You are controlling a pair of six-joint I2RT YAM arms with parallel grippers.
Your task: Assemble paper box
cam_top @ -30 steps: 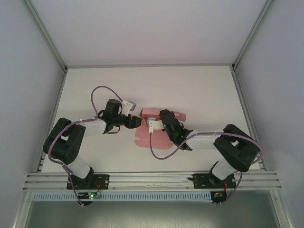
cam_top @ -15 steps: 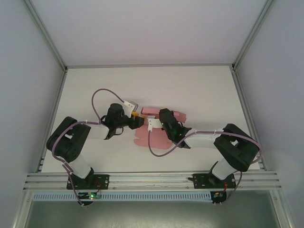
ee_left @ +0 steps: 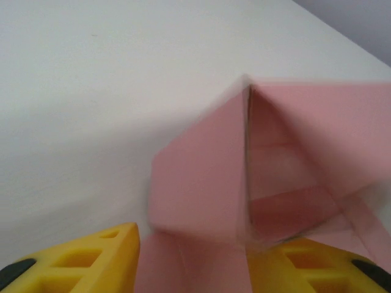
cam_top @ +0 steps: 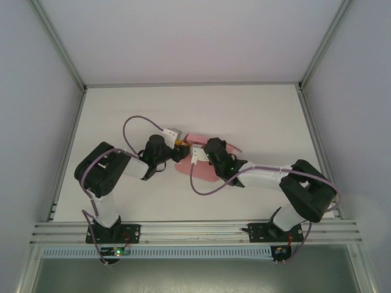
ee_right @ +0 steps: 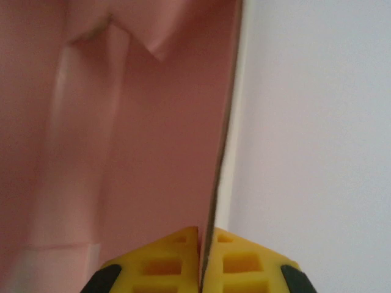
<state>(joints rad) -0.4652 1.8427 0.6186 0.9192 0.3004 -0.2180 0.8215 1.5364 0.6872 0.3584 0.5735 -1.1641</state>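
L hand [cam_top: 181,146] closer to paper box [cam_top: 197,138]; white table [cam_top: 256,116], grey walls [cam_top: 36,110].

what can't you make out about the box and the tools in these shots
Top external view: folds of the paper box; both arms cover its middle.
Left wrist view: whether the left tool presses the card; blurred, fingers cut off by the bottom edge.
Right wrist view: which flap the right tool pinches; too close, card cut off by the top edge.
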